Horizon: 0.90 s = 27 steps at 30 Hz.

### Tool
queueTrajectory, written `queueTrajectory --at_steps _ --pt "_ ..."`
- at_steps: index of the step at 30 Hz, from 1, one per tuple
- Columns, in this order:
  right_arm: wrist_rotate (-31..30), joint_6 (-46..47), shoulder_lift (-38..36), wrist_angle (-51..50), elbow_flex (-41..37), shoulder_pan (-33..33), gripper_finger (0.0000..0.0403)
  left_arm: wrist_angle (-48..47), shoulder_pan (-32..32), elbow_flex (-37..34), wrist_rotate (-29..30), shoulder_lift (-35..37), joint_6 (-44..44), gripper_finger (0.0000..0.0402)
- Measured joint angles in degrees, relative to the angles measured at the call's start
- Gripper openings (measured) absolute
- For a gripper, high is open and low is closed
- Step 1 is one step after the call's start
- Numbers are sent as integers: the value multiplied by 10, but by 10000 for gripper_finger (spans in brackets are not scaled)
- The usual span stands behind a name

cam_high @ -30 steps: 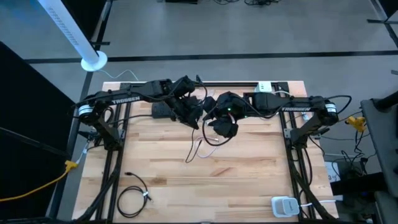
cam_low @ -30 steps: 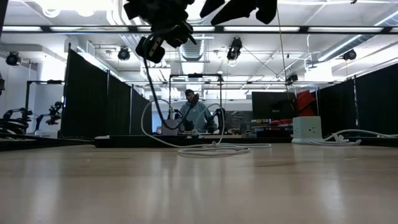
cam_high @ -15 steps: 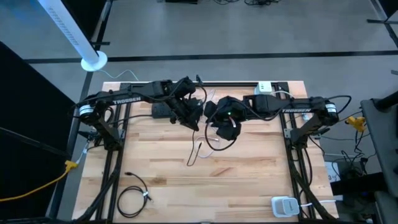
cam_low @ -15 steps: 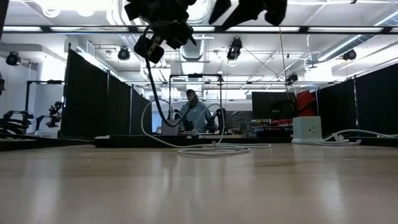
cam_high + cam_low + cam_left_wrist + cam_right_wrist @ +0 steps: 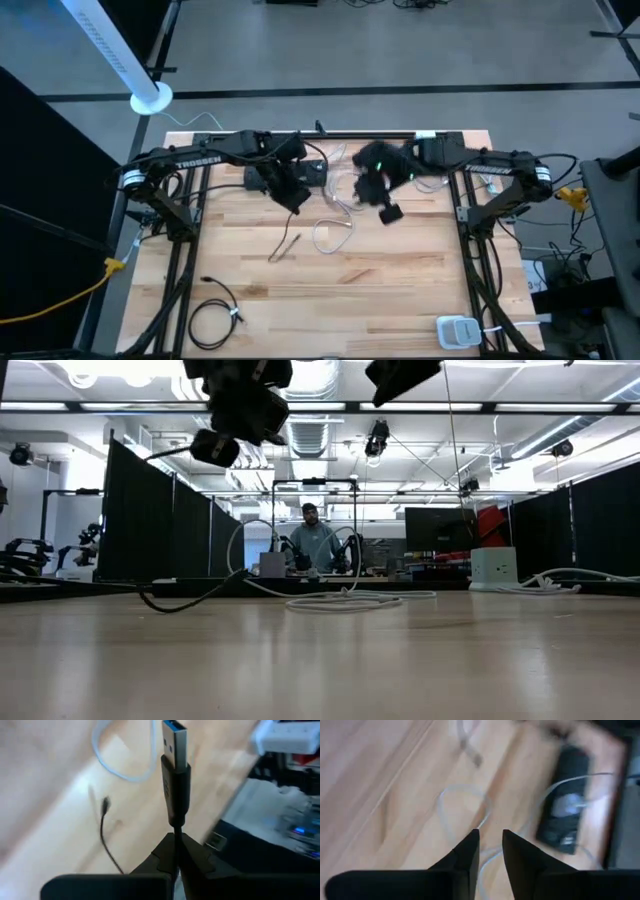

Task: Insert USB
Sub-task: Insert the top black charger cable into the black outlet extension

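High view: the two arms, close together at upper centre a moment ago, have drawn apart. The left hand (image 5: 176,851) stays pinched on the black USB plug (image 5: 175,767), blue tip free in the air. The right hand (image 5: 490,845) hangs slightly parted and empty over the tabletop (image 5: 400,290). Insertion evidently isn't done. The black hub (image 5: 262,176) lies upper left of centre; no containers show.

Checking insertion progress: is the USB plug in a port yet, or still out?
Out. In the left wrist view the USB plug stands bare, metal tip exposed, clamped in the left gripper above the table.
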<state>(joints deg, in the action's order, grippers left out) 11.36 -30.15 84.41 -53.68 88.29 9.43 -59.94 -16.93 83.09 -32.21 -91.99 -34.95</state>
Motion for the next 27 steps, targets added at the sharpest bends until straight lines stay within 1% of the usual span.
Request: queueTrajectory --at_steps 3,5,8,9,11,14,16,18,20,22,23,27 --pt "33 48 -4 28 -4 51 31 17 -1 0 34 1 15 0" --pt "82 86 0 28 -7 80 22 22 -1 0 49 1 22 0" --pt "157 123 14 31 -14 111 29 29 0 0 54 2 41 0" --pt "171 125 21 30 -16 117 38 29 2 0 55 3 46 0" --pt "175 131 34 42 -17 120 67 29 6 0 68 4 57 0" --pt "176 151 50 77 -17 119 122 33 16 0 102 8 85 0" --pt "177 162 56 99 -17 117 158 41 28 0 123 11 124 0" --pt "177 169 59 127 -17 117 189 52 43 0 154 13 152 0" --pt "194 176 61 163 -17 117 213 68 60 0 187 15 183 0" --pt "218 175 65 187 -17 117 228 86 78 0 220 19 220 0" --pt "221 168 66 197 -17 114 233 96 86 0 230 21 235 0" --pt "207 81 66 200 -17 90 238 130 101 0 252 23 275 0"
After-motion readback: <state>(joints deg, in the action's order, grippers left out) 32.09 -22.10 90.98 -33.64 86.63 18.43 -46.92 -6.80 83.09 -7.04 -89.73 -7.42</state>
